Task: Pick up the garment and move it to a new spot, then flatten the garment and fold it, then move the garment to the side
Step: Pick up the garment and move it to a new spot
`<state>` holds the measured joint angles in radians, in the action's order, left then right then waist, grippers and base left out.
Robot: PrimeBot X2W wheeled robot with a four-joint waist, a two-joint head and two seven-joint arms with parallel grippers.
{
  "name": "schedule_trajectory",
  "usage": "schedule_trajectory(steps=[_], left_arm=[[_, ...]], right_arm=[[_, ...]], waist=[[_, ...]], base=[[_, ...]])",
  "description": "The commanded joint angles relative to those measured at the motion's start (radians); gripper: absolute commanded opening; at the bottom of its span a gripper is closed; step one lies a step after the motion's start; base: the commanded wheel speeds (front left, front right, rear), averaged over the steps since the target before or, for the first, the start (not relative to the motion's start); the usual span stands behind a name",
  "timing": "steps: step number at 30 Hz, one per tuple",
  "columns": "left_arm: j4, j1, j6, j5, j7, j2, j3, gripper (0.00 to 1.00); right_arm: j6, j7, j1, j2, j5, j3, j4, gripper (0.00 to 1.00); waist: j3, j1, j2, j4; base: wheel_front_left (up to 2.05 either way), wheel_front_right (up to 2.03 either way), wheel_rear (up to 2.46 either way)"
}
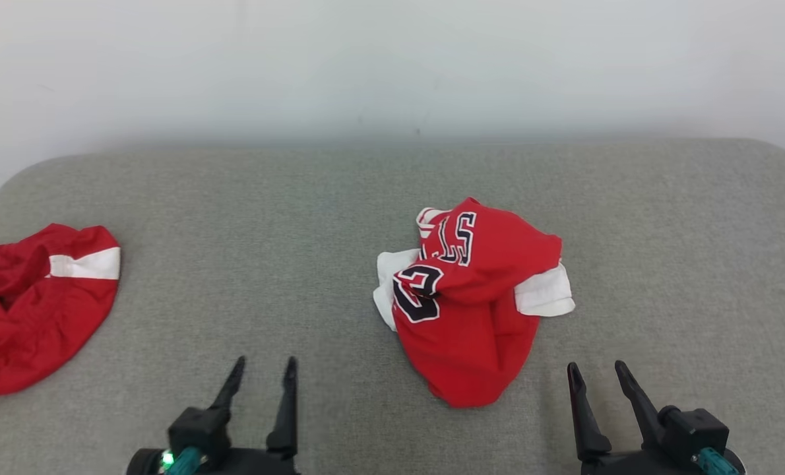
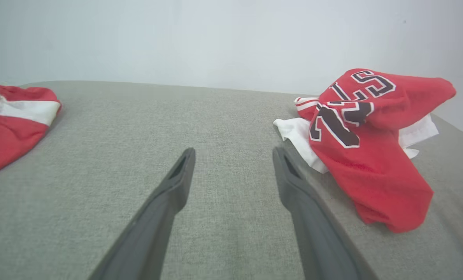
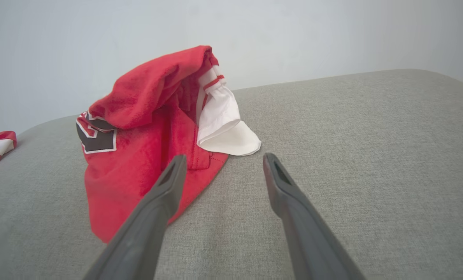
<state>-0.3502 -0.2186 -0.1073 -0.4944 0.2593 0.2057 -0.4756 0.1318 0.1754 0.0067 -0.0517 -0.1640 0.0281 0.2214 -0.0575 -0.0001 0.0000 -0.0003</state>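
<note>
Before you, the garment (image 1: 471, 303), a red jersey with dark, white-edged lettering and white sleeves, lies crumpled in a heap on the grey cushion (image 1: 267, 218). It sits a little right of centre, ahead of the gap between your two grippers. The left gripper (image 1: 265, 361) and the right gripper (image 1: 596, 364) sit at the near edge of the cushion, each with its fingers spread apart and holding nothing; neither touches the jersey. Judge the task as not yet begun: no pick-up, flattening, fold or move to the side is evident, so every step is left to do. A second red cloth (image 1: 30, 310) with a white band rests at the far left edge, well apart from the jersey. The surface is a woven grey upholstered pad with rounded far corners, and behind it stands a plain pale wall (image 1: 392, 66).
</note>
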Motion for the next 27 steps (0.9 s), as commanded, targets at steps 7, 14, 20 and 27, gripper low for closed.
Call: schedule_trajectory(steps=[7, 14, 20, 27], left_arm=[[0.186, 0.172, -0.067, 0.152, 0.006, -0.016, 0.194, 1.00], [0.243, 0.296, -0.029, 0.233, 0.006, -0.065, 0.354, 1.00], [0.301, 0.329, 0.097, 0.244, 0.007, -0.111, 0.457, 1.00], [0.303, 0.361, 0.193, 0.300, 0.007, -0.151, 0.532, 1.00]], right_arm=[[-0.002, 0.019, 0.043, 0.002, 0.025, 0.011, 0.005, 1.00], [-0.002, 0.036, 0.060, 0.002, 0.016, 0.012, 0.026, 1.00], [-0.002, 0.046, 0.069, 0.002, -0.004, 0.005, 0.042, 1.00], [-0.002, 0.045, 0.063, 0.003, -0.028, 0.005, 0.075, 1.00]], waist=[[0.043, 0.0001, 0.0000, 0.042], [0.063, 0.0001, 0.0000, 0.026], [0.070, 0.0001, 0.0000, 0.015], [0.078, 0.0001, 0.0000, 0.005]], base=[[0.00, 0.00, 0.00], [0.00, 0.00, 0.00], [0.00, 0.00, 0.00], [0.00, 0.00, 0.00]])
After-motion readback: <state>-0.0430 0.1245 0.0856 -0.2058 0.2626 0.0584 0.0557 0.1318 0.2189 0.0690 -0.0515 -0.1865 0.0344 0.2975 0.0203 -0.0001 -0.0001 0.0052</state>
